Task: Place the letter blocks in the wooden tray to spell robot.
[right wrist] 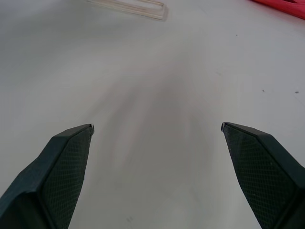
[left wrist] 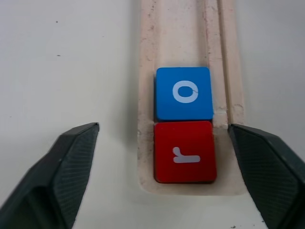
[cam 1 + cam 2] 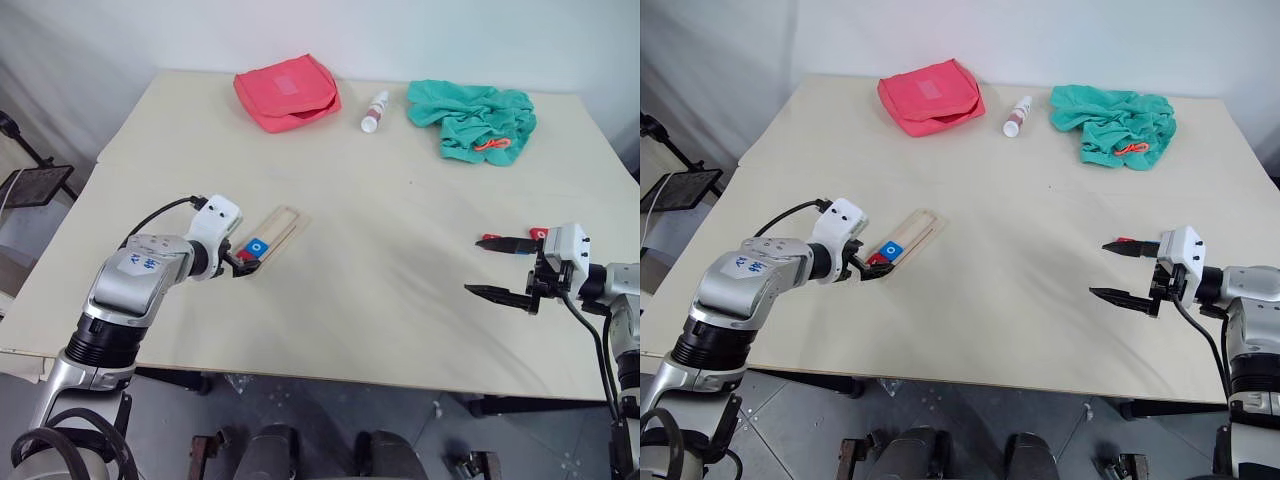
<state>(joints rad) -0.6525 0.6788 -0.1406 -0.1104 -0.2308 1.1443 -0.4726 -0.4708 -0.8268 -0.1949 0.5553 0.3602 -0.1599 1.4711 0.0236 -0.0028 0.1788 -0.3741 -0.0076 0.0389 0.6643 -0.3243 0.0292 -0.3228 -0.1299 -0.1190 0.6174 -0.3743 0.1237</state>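
A white lowercase "o" stood on the blue square tile [image 2: 184,93] at the centre of the left wrist view. Just below it, touching, the red square tile [image 2: 185,151] carried a white lowercase "r" — seen turned on its side. Both lay in the pale wooden grooved tray [image 2: 147,95].

Two letter blocks are sitting in one wooden tray [image 2: 228,71]: one blue o [image 2: 184,93] and one red r [image 2: 185,151]. Two more red blocks are lying by the right fingers [image 3: 495,290].
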